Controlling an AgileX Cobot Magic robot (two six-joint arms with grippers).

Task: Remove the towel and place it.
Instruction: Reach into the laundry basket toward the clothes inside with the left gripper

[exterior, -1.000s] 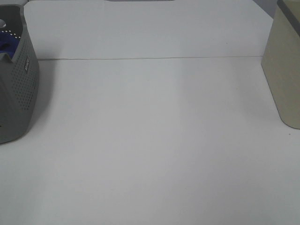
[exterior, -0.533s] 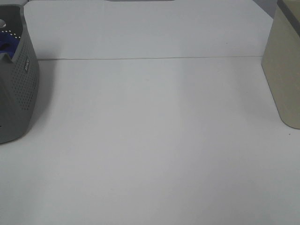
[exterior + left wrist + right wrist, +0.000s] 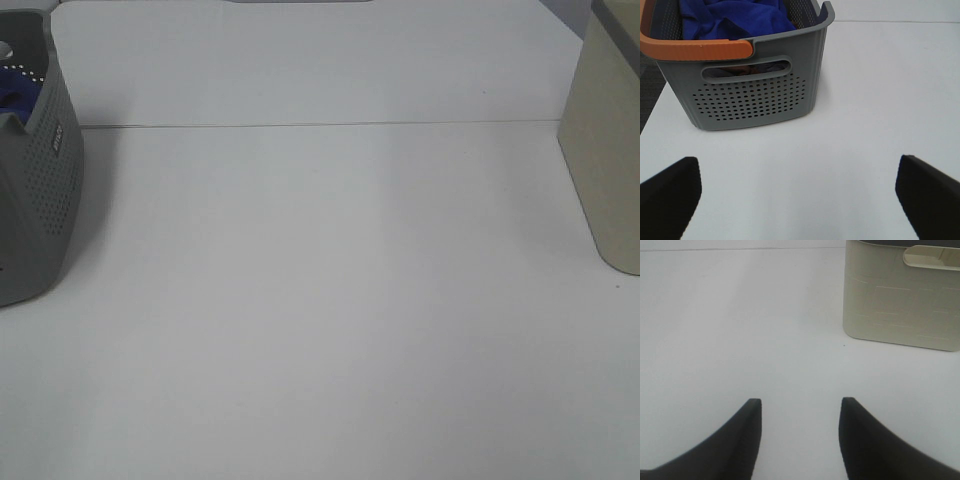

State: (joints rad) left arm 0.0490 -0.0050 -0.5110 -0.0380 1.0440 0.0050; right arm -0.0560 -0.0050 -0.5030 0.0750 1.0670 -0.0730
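I see the deep-blue plush towel [image 3: 735,17] bunched inside the grey perforated plastic basket [image 3: 752,100] at the white worktop's [image 3: 320,300] left. Left gripper [image 3: 797,167] jaws stand wide; right gripper [image 3: 801,402] jaws narrower; both hold nothing.

The left end effector [image 3: 800,197] is wide open. The left fingers [image 3: 671,196] are dark and sit far apart, one at each side of the left wrist view. Only their tips show. They hold nothing. The left end effector hangs over the desk [image 3: 850,145] and tips down and forward.

The right end effector [image 3: 800,437] is open too, but not as wide. The right fingers [image 3: 737,440] are dark and sit closer together. Their tips curve up to blunt points. They hold nothing. The right end effector hangs over the desk too, tipped down.
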